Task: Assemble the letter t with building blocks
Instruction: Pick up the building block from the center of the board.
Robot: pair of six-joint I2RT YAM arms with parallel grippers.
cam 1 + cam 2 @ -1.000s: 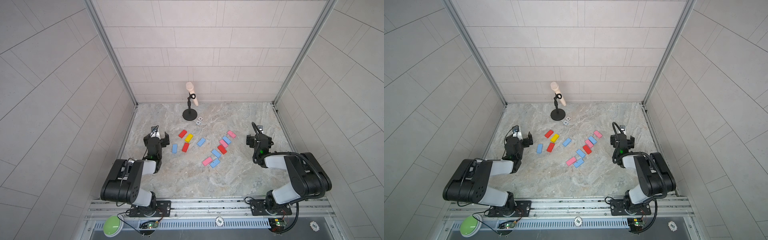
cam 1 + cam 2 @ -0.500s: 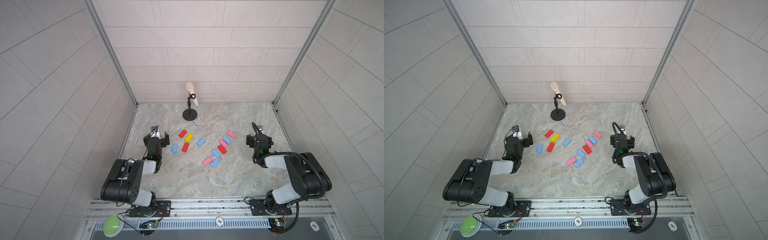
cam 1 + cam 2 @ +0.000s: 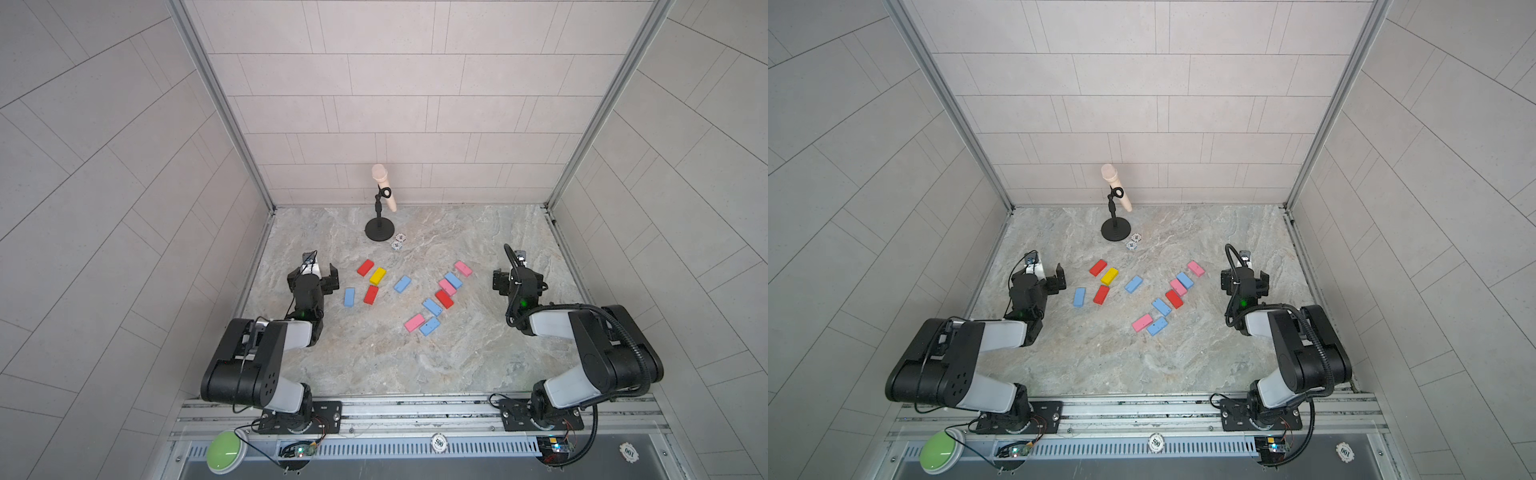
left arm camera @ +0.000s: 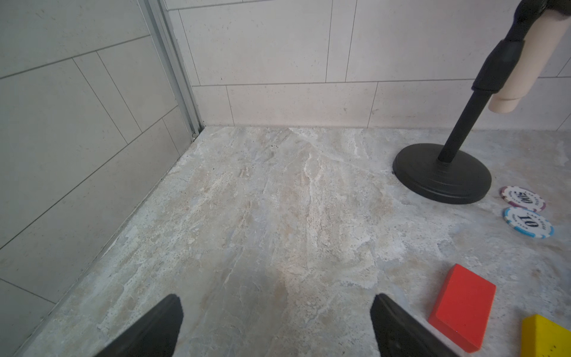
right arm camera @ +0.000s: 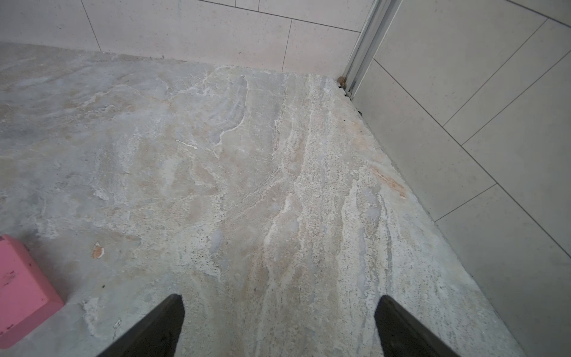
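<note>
Both the left pincer [image 3: 312, 277] and right pincer [image 3: 519, 280] gape over a marbled tabletop [image 3: 374, 353] within tiled walls [image 3: 395, 83].

Flat rectangular building blocks [image 3: 432, 306], red, light blue, pink and one yellow block [image 3: 377, 276], lie scattered in two loose clusters.

No chg seen vs earlier pics: none of the building blocks [image 3: 377, 276] nr mic stand [image 3: 380, 229] shifted; L gripper [image 4: 275, 301], R gripper [image 5: 279, 301] show no visible move.
</note>
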